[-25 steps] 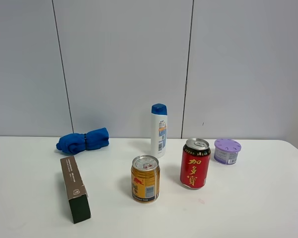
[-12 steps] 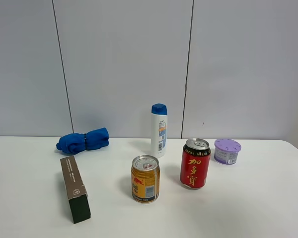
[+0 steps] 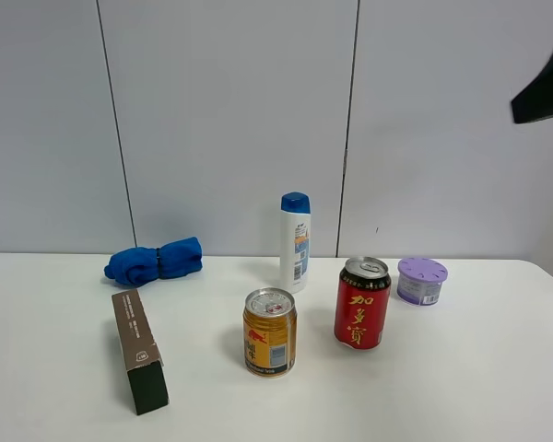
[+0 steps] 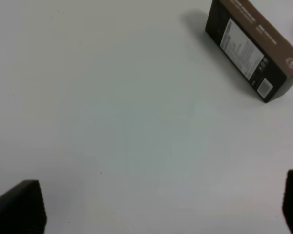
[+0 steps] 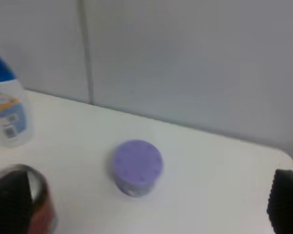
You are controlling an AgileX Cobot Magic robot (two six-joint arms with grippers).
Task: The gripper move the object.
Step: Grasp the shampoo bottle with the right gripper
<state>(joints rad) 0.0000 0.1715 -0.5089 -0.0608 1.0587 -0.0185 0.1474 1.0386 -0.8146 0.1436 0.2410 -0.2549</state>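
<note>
Newly in view at upper right: my right arm. Its hand is spread, empty. Bottle stands upright at the worktop's rear. Expect light, stiff, slippery plastic, easily tipped; grip the body below the cap.

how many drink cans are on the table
2. The gold can stands at the front, near the middle. The red can stands to its right, in front of the white bottle and near the purple tub. No others show in any view.
</note>
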